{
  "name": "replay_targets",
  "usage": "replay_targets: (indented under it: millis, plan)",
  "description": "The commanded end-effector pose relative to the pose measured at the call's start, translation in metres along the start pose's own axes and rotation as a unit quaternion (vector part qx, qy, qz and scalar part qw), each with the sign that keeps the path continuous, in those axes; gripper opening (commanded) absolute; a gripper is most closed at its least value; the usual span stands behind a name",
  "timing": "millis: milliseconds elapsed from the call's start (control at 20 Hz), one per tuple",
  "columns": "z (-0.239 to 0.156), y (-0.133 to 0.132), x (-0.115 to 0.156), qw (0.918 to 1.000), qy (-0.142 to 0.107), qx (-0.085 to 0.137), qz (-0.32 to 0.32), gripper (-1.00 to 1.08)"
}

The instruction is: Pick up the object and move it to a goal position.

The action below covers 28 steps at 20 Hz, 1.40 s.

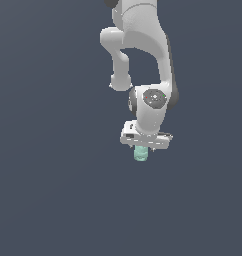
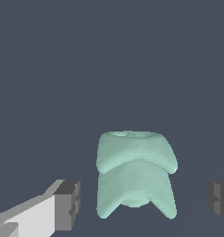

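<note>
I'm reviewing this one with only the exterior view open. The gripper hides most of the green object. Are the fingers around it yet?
Observer: In the wrist view the object sits between the two fingers, with a clear gap on each side, so the gripper is open and not touching it.
Operator: Is it roughly centred between them?
Observer: About centred; the gaps on the two sides look similar.
Operator: From here it is just a mint stub under the hand. What shape is it?
Observer: A blocky lump that looks like two stacked chevron-like layers, with a notch in its lower edge as the wrist view shows it.
</note>
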<state>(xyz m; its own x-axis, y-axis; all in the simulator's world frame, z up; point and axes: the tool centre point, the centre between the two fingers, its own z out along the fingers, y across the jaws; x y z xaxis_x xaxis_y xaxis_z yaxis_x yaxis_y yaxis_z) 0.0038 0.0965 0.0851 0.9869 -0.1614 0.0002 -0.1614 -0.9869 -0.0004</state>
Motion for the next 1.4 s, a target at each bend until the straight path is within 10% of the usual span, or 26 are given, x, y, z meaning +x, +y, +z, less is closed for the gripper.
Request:
replay_targets:
  millis: [0, 550, 600, 1350]
  plan:
    - [0.009, 0.0, -0.001, 1.0, 0.0, 0.0, 0.0, 1.0]
    - [0.045, 0.0, 0.0, 1.0, 0.0, 0.0, 0.002, 1.0]
    - [0.045, 0.0, 0.0, 1.0, 0.0, 0.0, 0.002, -1.0]
    - [0.043, 0.0, -0.004, 1.0, 0.0, 0.0, 0.001, -1.0]
